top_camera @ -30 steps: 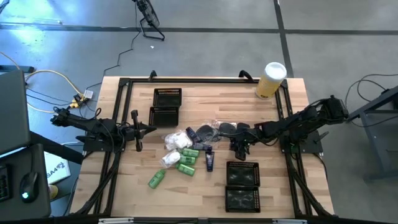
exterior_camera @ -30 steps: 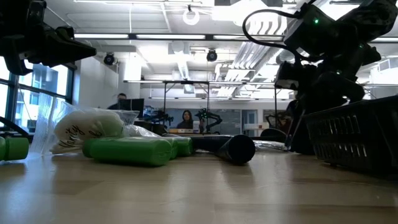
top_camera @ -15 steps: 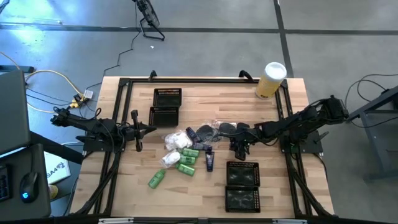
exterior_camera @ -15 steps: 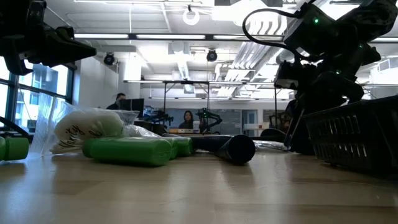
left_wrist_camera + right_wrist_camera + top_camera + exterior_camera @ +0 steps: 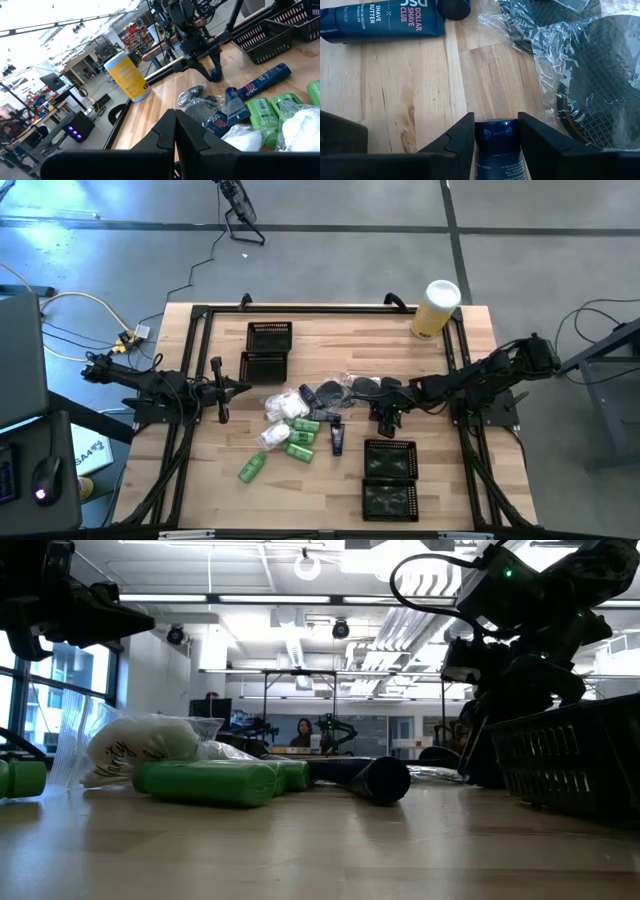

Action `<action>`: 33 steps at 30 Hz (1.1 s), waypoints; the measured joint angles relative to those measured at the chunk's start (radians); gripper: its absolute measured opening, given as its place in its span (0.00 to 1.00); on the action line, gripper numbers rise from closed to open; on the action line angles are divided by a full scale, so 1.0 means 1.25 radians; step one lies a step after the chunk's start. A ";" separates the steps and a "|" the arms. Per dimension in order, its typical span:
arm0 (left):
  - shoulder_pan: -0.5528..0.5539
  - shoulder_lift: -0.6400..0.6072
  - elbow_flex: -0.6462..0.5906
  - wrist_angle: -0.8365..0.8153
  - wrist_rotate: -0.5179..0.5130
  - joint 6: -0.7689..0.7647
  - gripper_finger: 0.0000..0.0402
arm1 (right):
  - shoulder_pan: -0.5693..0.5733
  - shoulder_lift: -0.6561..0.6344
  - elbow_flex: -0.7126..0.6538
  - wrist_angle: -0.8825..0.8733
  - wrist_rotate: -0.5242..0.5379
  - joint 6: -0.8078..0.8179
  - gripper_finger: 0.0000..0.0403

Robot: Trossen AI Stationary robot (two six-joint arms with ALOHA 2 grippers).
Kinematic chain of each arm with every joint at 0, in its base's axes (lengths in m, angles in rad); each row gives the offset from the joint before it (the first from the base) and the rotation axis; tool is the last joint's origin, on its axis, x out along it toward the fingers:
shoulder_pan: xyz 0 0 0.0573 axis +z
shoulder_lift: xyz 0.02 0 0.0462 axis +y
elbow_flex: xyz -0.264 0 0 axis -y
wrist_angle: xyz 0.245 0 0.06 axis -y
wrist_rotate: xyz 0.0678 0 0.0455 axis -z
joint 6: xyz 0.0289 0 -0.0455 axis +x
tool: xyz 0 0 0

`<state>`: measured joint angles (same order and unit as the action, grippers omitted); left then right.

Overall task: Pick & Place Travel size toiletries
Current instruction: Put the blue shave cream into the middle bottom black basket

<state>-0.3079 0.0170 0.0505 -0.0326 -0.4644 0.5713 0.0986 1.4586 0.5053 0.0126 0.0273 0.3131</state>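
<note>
**Right fingers closing around a dark blue tube**

Nearest on the tabletop (image 5: 330, 490) lie the bright green bottles (image 5: 298, 442); these look light, smooth and round, so they may roll or slip if pinched off-centre. Beside them, the white crinkly packets (image 5: 285, 406) look soft and should give under a grip.

Just beyond, the right gripper (image 5: 495, 131) sits low at the right edge of the pile. Its fingers (image 5: 457, 140) are partly apart, bracketing the cap end of a dark blue tube (image 5: 496, 145); I cannot tell whether they press it yet. The tube looks fairly stiff and light, and across the body near the cap seems the best hold.

A second tube (image 5: 385, 19) lies near, and round dark flat cases (image 5: 605, 95) in slippery clear wrap crowd one finger. Black mesh trays (image 5: 390, 480) sit to the near right.

To the left, the left gripper (image 5: 175, 131) waits, fingers together. At the far right stands a yellow cylinder (image 5: 435, 308).
</note>
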 joint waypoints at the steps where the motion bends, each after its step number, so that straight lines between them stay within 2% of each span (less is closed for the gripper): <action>1: 0.000 0.000 0.000 0.000 0.000 0.000 0.00 | 0.000 0.000 0.000 0.000 0.000 0.000 0.32; 12: 0.000 0.000 0.000 0.000 0.000 0.000 0.00 | 0.000 0.000 0.000 0.000 -0.004 0.006 0.32; 22: 0.000 0.000 0.000 0.000 0.000 0.000 0.00 | 0.000 0.000 0.000 -0.008 -0.004 0.004 0.47; 33: 0.000 0.000 0.000 0.000 0.000 0.000 0.00 | 0.000 0.000 0.000 -0.039 0.028 -0.002 0.43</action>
<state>-0.3079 0.0170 0.0509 -0.0326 -0.4641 0.5713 0.0985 1.4586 0.5053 -0.0358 0.0627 0.3109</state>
